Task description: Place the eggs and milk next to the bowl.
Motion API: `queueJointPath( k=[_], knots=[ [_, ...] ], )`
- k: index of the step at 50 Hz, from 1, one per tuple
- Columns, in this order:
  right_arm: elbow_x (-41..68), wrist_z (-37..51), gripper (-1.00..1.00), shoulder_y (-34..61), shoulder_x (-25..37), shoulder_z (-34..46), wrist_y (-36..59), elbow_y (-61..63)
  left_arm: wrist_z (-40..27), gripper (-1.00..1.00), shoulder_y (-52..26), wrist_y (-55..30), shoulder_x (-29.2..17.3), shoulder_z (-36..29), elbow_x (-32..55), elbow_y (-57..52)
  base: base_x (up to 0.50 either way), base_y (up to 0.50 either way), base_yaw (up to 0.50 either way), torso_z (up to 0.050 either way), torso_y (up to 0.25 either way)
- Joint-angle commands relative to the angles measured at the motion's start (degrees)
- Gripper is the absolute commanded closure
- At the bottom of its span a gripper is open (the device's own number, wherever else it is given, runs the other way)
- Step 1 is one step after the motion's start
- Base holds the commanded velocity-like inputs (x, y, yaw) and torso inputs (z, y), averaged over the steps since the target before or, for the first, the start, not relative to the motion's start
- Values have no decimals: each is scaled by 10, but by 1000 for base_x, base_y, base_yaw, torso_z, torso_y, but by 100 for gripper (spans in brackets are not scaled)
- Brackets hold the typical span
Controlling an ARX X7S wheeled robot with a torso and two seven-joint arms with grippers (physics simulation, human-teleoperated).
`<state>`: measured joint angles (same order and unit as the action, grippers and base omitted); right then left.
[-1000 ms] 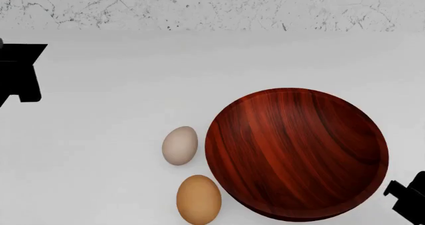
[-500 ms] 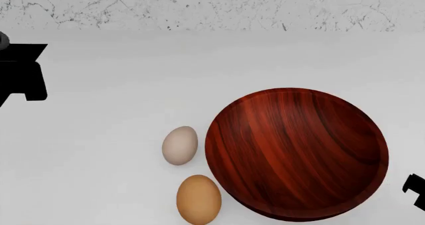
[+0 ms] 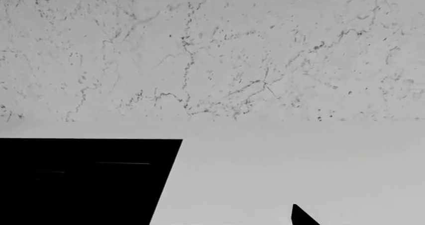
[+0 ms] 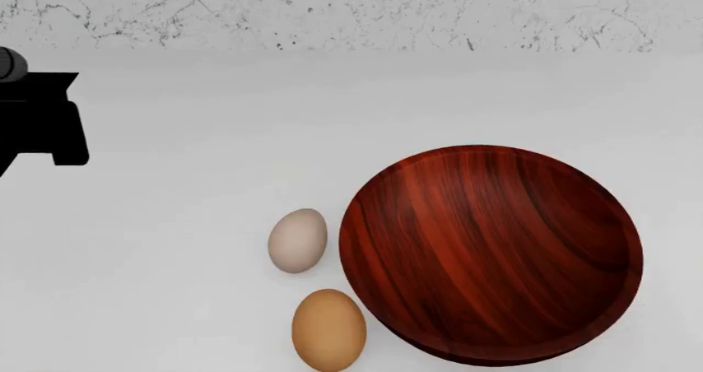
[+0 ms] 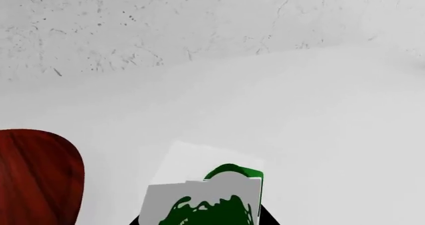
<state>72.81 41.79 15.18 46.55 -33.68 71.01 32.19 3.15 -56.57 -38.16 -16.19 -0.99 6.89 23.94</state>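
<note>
In the head view, the dark red-brown wooden bowl (image 4: pixel 491 255) sits on the white counter at the lower right. The two eggs lie just left of it: the pale egg (image 4: pixel 298 240) and, nearer me, the orange-brown egg (image 4: pixel 328 329). The milk (image 5: pixel 199 197), a white carton with green markings, shows only in the right wrist view. My right gripper (image 5: pixel 202 221) is shut on it, with dark fingers on both its sides. The bowl's rim (image 5: pixel 40 175) lies a short gap from the carton. My left gripper (image 4: pixel 44 121) hovers at the far left, open and holding nothing (image 3: pixel 232 220).
A speckled marble wall (image 4: pixel 351 10) runs along the back of the counter. Bare white counter surface (image 4: pixel 220 141) stretches between the left gripper and the eggs.
My right gripper has slid out of the head view past the lower right corner. My left gripper has edged a little to the right. The eggs and bowl have not moved.
</note>
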Motion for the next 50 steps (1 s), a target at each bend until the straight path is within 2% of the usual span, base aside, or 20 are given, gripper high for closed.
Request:
queueJointPath(
  k=[1,9,21,32,33,34,50],
  knots=[
    [-47,-173,100,-83,57,-47,-39,11,9,-100,-7,-3,11,-3,3,-5,0,0,0,0,0],
    [-113,-336,100,-159,68,-75,-119,14,4,-100,-10,-2,13,-5,3,-2,0,0,0,0,0],
    [-138,-443,100,-225,76,-121,-151,22,1,-100,-10,0,13,-4,5,1,0,0,0,0,0],
    [-194,-541,100,-272,78,-125,-212,33,-1,-100,-6,-1,12,-4,8,-2,0,0,0,0,0],
    [-196,-621,100,-305,76,-140,-240,43,-3,-100,-4,1,13,-3,7,-1,0,0,0,0,0],
    [-198,-637,100,-315,75,-146,-243,46,-3,-100,-4,1,13,-3,7,-2,0,0,0,0,0],
    [-192,-696,100,-362,66,-201,-232,66,-6,-100,0,-1,11,-4,10,-8,0,0,0,0,0]
  ],
)
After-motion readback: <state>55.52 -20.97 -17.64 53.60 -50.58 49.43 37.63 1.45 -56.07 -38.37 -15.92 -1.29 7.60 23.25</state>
